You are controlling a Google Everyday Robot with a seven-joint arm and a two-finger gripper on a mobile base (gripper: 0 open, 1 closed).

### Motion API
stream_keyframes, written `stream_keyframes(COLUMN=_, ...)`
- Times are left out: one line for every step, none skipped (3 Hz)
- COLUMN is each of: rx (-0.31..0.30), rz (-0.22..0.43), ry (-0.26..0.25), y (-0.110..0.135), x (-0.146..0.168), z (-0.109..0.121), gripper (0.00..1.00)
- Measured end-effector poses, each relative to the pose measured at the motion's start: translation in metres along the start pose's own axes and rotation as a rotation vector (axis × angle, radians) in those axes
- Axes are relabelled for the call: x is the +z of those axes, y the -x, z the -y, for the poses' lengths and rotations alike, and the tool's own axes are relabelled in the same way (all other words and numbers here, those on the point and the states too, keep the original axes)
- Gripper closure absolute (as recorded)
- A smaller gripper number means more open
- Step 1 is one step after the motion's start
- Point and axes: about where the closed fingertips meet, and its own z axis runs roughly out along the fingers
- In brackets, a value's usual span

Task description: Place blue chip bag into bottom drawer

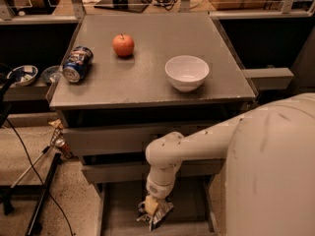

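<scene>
My arm reaches down in front of the grey cabinet into the open bottom drawer (115, 210), a wide shallow grey tray at the lowest level. My gripper (153, 206) hangs low over the drawer's floor, near its middle. It is shut on the blue chip bag (161, 214), a dark crinkly packet with shiny creases that hangs from the gripper just above or on the drawer floor. Whether the bag touches the floor I cannot tell.
On the cabinet top lie a blue soda can (76, 64) on its side, a red apple (123, 44) and a white bowl (186, 72). Two closed upper drawers (108, 140) sit above the open one. A stand and cables (39, 195) are on the floor at left.
</scene>
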Motion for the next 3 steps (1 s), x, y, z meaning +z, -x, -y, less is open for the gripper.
stream_keyframes(rx=0.042, rz=-0.032, ry=0.013, y=-0.015, x=0.029, z=0.026, gripper=1.00)
stream_keyframes(rx=0.088, rz=-0.062, ry=0.036, y=-0.035, x=0.053, z=0.050, gripper=1.00)
stream_keyframes(rx=0.094, rz=-0.068, ry=0.041, y=-0.038, x=0.058, z=0.052, gripper=1.00)
